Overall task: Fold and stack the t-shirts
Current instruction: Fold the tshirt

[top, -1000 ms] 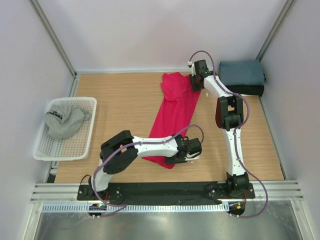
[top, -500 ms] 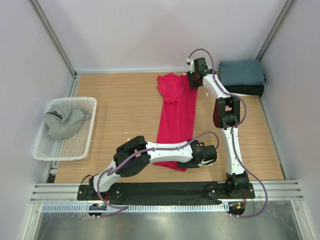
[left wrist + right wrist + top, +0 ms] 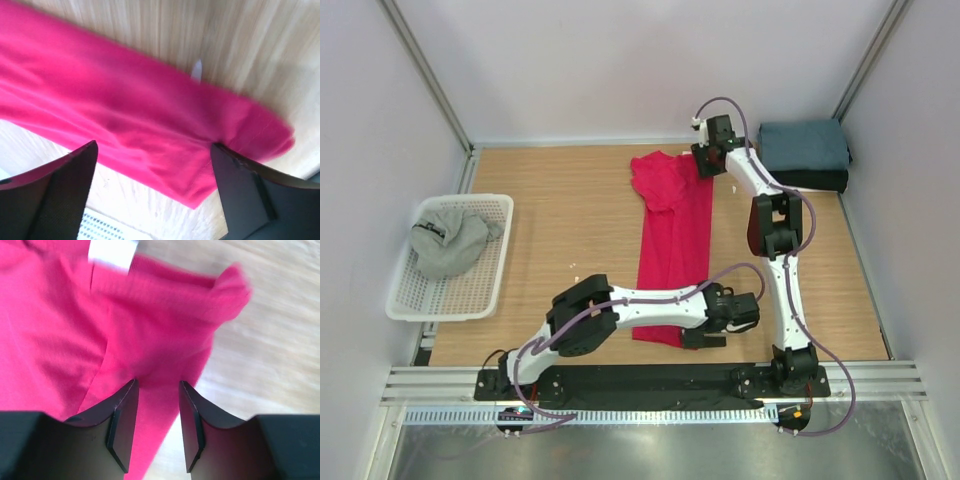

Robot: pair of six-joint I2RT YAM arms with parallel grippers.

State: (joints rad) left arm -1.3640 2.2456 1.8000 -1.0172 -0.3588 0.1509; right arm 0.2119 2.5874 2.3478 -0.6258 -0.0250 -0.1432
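The crimson-red t-shirt (image 3: 675, 235) lies as a long narrow strip from the back of the table to the front. My left gripper (image 3: 698, 335) hovers over its near end. In the left wrist view its jaws (image 3: 154, 147) stand wide open above the red t-shirt's (image 3: 140, 125) corner, gripping nothing. My right gripper (image 3: 705, 165) is at the far end, by the collar. In the right wrist view it (image 3: 157, 385) is partly open above the red t-shirt's cloth (image 3: 150, 315), holding nothing.
A white mesh basket (image 3: 485, 300) at the left holds the light grey t-shirt (image 3: 448, 243). At the back right a folded slate-blue t-shirt (image 3: 803, 145) lies on a folded black one (image 3: 820, 181). Walls close in on three sides.
My left gripper dragged the shirt's near end to the right, straightening the strip, then opened and let it go. The right gripper shifted the collar end slightly left.
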